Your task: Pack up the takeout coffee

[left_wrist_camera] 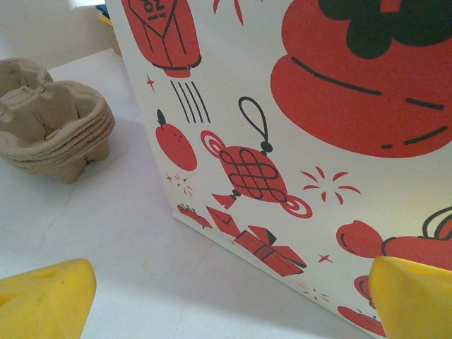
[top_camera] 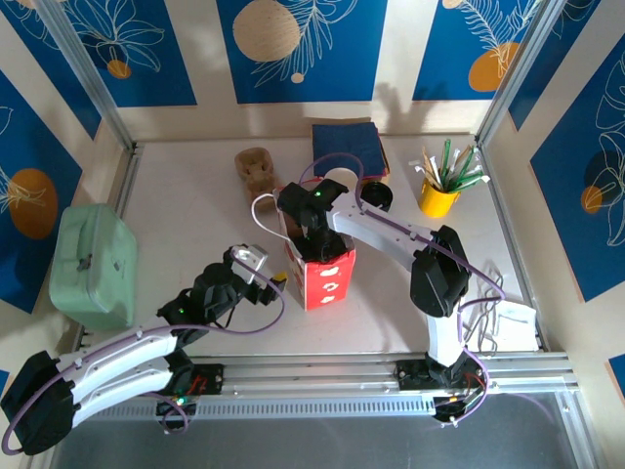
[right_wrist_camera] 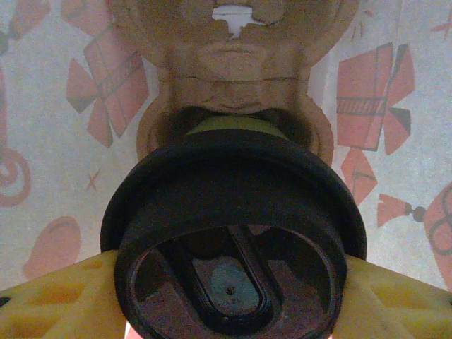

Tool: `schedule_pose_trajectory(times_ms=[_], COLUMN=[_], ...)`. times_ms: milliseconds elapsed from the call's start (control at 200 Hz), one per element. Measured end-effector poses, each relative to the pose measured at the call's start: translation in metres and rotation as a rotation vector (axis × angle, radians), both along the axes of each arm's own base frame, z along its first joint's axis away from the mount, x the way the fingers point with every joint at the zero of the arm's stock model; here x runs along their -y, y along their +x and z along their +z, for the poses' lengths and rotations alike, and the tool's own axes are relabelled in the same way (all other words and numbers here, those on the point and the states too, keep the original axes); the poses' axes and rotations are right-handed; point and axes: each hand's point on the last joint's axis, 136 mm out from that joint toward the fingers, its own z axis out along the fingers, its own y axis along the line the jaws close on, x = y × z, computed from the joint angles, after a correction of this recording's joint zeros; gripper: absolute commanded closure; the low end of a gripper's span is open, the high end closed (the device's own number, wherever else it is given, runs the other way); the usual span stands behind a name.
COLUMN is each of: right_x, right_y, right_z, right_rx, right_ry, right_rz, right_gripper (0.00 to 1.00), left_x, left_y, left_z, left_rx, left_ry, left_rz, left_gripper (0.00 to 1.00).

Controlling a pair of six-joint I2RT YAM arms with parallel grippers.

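Observation:
The takeout coffee (right_wrist_camera: 233, 212), with its round black lid toward the camera and a strip of lime-green side (right_wrist_camera: 227, 124) behind it, is held between the yellow fingers (right_wrist_camera: 56, 304) of my right gripper (right_wrist_camera: 229, 296). It sits inside the red-and-white paper bag (top_camera: 327, 278), in the near pocket of a brown cardboard cup carrier (right_wrist_camera: 233, 63) at the bag's bottom. From above, the right gripper (top_camera: 311, 223) reaches down into the bag's mouth. My left gripper (top_camera: 259, 266) stands open just left of the bag, its yellow fingertips (left_wrist_camera: 42, 300) wide apart before the printed bag wall (left_wrist_camera: 282, 162), with nothing between them.
A stack of cardboard carriers (top_camera: 256, 168) (left_wrist_camera: 49, 120) sits behind the bag to the left. Dark blue napkins (top_camera: 347, 147), black lids (top_camera: 377, 194) and a yellow cup of stirrers (top_camera: 441, 191) stand at the back right. A mint-green case (top_camera: 93, 264) lies at the left edge.

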Motion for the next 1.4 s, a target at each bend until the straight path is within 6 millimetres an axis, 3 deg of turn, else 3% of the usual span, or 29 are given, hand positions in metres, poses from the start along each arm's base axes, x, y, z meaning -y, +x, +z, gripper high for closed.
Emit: schedule_pose_trajectory(times_ms=[340,1401], right_x=[0.0001,0.0006], right_y=[0.0001,-0.0005], right_z=[0.0003,0.0028], right_rx=[0.001,-0.002], right_ry=[0.0,-0.002], right_rz=[0.0,-0.007], right_gripper=[0.41,0.16], left_x=[-0.0001,-0.0001], left_y=[0.0,0.0], left_z=[-0.0002,-0.0002], left_rx=[0.0,0.0], left_ry=[0.001,0.0], left_rz=[0.0,0.001], left_gripper=[0.01,0.01])
